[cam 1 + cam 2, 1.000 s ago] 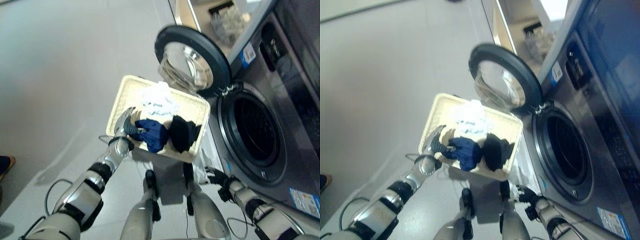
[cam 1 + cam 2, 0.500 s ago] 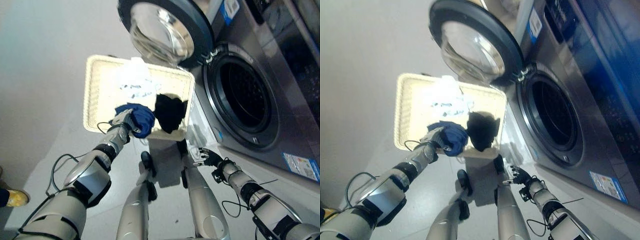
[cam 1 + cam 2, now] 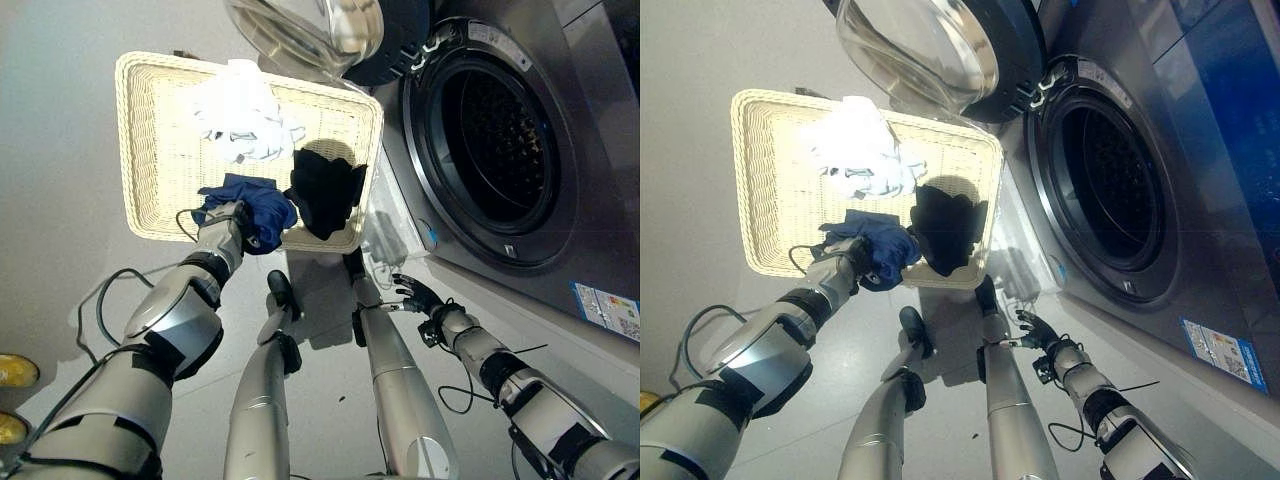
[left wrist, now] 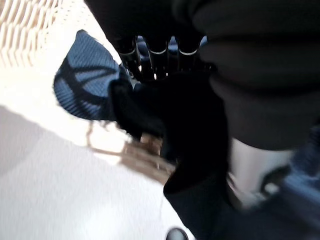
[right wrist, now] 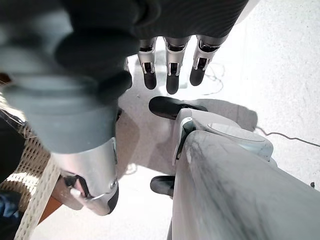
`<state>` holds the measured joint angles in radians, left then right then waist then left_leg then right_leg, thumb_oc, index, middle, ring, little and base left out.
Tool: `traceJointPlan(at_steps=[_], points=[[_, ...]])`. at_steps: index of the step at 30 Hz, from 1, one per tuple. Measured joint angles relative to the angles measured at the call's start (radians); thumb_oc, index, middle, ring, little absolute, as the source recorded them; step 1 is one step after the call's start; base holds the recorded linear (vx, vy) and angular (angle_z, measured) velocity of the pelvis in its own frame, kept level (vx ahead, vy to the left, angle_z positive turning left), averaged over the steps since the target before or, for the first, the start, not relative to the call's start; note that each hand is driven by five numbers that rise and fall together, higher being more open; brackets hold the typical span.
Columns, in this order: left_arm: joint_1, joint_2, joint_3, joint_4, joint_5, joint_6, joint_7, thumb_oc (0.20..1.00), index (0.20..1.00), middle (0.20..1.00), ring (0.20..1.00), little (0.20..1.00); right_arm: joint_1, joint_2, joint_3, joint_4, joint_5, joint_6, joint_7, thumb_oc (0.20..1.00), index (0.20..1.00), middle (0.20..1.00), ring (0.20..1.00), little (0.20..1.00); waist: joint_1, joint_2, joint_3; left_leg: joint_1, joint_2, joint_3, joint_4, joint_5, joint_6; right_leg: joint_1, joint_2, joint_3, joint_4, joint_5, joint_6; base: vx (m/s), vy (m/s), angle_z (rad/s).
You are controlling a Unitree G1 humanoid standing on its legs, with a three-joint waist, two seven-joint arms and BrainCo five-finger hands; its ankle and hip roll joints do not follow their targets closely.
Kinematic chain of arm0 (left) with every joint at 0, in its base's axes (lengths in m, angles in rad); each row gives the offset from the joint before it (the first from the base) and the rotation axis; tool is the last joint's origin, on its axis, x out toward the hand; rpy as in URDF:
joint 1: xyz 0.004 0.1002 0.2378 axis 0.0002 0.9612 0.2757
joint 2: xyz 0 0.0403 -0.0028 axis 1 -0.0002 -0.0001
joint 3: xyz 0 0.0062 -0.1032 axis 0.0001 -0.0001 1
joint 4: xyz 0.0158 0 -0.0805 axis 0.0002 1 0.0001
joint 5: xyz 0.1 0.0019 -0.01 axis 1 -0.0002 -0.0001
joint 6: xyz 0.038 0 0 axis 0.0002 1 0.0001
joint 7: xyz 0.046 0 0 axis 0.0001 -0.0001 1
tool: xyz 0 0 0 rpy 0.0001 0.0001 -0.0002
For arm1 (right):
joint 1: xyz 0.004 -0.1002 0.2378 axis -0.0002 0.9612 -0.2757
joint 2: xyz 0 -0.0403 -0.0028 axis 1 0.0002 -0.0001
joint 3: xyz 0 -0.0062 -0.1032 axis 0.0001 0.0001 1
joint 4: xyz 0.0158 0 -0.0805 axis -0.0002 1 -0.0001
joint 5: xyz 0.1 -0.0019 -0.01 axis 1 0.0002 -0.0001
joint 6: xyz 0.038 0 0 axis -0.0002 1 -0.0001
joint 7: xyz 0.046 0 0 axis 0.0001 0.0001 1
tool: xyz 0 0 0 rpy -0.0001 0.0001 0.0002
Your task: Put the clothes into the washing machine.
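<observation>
left robot hand [image 3: 225, 222] gripping blue garment [image 3: 252, 205], now lifting it at basket [image 3: 150, 150] front rim | right robot hand [image 3: 415, 294] hanging open, idle | washing machine [image 3: 490, 150] door open, loading next

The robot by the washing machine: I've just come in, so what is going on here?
The robot's left hand is curled round a blue garment at the near edge of a cream wicker basket, which also holds a white garment and a black one. The washing machine stands beside it with its door open. The right hand hangs open and empty, low by the machine.
</observation>
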<state>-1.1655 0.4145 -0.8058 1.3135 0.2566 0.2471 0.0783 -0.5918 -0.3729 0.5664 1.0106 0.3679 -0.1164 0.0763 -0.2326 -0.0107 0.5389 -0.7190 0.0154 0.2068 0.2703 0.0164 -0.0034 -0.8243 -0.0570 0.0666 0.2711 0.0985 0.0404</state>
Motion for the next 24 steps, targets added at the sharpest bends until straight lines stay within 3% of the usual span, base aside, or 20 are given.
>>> traceJointPlan(at_steps=[2,3,5,6,7,8,10,11,12,18,24], points=[[-0.013,0.016,0.001,0.000,-0.029,-0.030,0.055,0.310,0.310,0.310,0.310,0.310,-0.001,0.000,0.004,-0.007,0.019,-0.009,0.000,1.000,1.000,1.000,1.000,1.000,0.000,-0.011,-0.001,-0.024,0.000,-0.005,0.006,0.001,0.000,-0.022,0.001,-0.002,0.007,0.000,-0.001,-0.03,-0.073,0.07],[-0.013,0.022,0.010,0.000,-0.111,-0.069,0.101,0.354,0.354,0.354,0.354,0.354,0.001,0.000,0.004,-0.006,0.032,-0.016,-0.002,1.000,1.000,1.000,1.000,1.000,0.001,-0.014,-0.001,-0.030,-0.001,-0.015,0.008,0.001,0.000,-0.024,0.001,-0.007,0.008,0.000,-0.001,-0.02,-0.055,0.06],[-0.013,0.022,0.010,0.000,-0.111,-0.069,0.101,0.354,0.354,0.354,0.354,0.354,0.001,0.000,0.004,-0.006,0.032,-0.016,-0.002,1.000,1.000,1.000,1.000,1.000,0.001,-0.014,-0.001,-0.030,-0.001,-0.015,0.008,0.001,0.000,-0.024,0.001,-0.007,0.008,0.000,-0.001,-0.03,-0.098,0.08],[0.038,0.023,0.111,-0.010,-0.292,-0.173,0.174,0.476,0.476,0.476,0.476,0.476,0.003,0.008,0.014,-0.013,0.048,-0.039,-0.012,1.000,1.000,1.000,1.000,1.000,0.006,-0.024,-0.003,-0.030,-0.002,-0.031,0.007,0.001,0.000,-0.016,-0.002,-0.023,0.008,-0.001,-0.002,-0.05,-0.186,0.13],[0.068,0.020,0.182,-0.013,-0.378,-0.219,0.187,0.476,0.476,0.476,0.476,0.476,0.003,0.020,0.015,-0.016,0.056,-0.044,-0.021,1.000,1.000,1.000,1.000,1.000,0.013,-0.032,-0.004,-0.032,-0.001,-0.039,0.004,0.002,-0.001,-0.015,-0.001,-0.025,0.009,-0.003,0.000,-0.07,-0.247,0.14],[0.124,0.003,0.381,-0.078,-0.564,-0.306,0.194,0.464,0.464,0.464,0.464,0.464,0.019,0.041,0.014,-0.030,0.074,-0.064,-0.040,1.000,1.000,1.000,1.000,1.000,0.022,-0.048,-0.005,-0.031,0.000,-0.067,0.004,0.001,-0.010,-0.014,0.000,-0.029,0.014,-0.007,0.000,-0.03,-0.127,0.14],[0.179,-0.029,0.414,-0.134,-0.763,-0.411,0.190,0.385,0.385,0.385,0.385,0.385,0.045,0.057,0.017,-0.054,0.077,-0.082,-0.044,1.000,1.000,1.000,1.000,1.000,0.019,-0.058,-0.009,-0.038,-0.004,-0.092,0.008,0.012,-0.017,-0.006,-0.001,-0.058,0.013,-0.010,-0.015,-0.04,-0.132,0.34],[0.210,-0.053,0.415,-0.175,-0.883,-0.470,0.177,0.256,0.256,0.256,0.256,0.256,0.051,0.069,0.013,-0.063,0.077,-0.087,-0.057,1.000,1.000,1.000,1.000,1.000,0.027,-0.063,-0.009,-0.042,-0.003,-0.111,0.007,0.015,-0.019,-0.001,0.000,-0.074,0.012,-0.014,-0.021,-0.04,-0.105,0.36],[0.240,-0.084,0.416,-0.221,-0.962,-0.505,0.168,0.200,0.200,0.200,0.200,0.200,0.047,0.083,0.004,-0.067,0.077,-0.087,-0.068,1.000,1.000,1.000,1.000,1.000,0.034,-0.074,-0.008,-0.043,-0.004,-0.120,0.005,0.020,-0.021,0.003,0.000,-0.077,0.012,-0.015,-0.021,-0.04,-0.093,0.30],[0.303,-0.170,0.416,-0.275,-1.060,-0.579,0.175,0.200,0.200,0.200,0.200,0.200,0.044,0.091,-0.018,-0.103,0.077,-0.090,-0.096,1.000,1.000,1.000,1.000,1.000,0.033,-0.078,-0.008,-0.028,-0.013,-0.139,0.003,0.024,-0.017,0.030,-0.008,-0.083,0.009,-0.019,-0.015,-0.02,-0.051,0.09],[0.328,-0.168,0.418,-0.284,-1.070,-0.601,0.217,0.200,0.200,0.200,0.200,0.200,0.051,0.088,-0.023,-0.102,0.098,-0.094,-0.104,1.000,1.000,1.000,1.000,1.000,0.035,-0.078,-0.008,0.013,-0.013,-0.147,-0.007,0.023,-0.019,0.072,-0.008,-0.091,0.002,-0.023,-0.010,-0.01,-0.009,0.03]])
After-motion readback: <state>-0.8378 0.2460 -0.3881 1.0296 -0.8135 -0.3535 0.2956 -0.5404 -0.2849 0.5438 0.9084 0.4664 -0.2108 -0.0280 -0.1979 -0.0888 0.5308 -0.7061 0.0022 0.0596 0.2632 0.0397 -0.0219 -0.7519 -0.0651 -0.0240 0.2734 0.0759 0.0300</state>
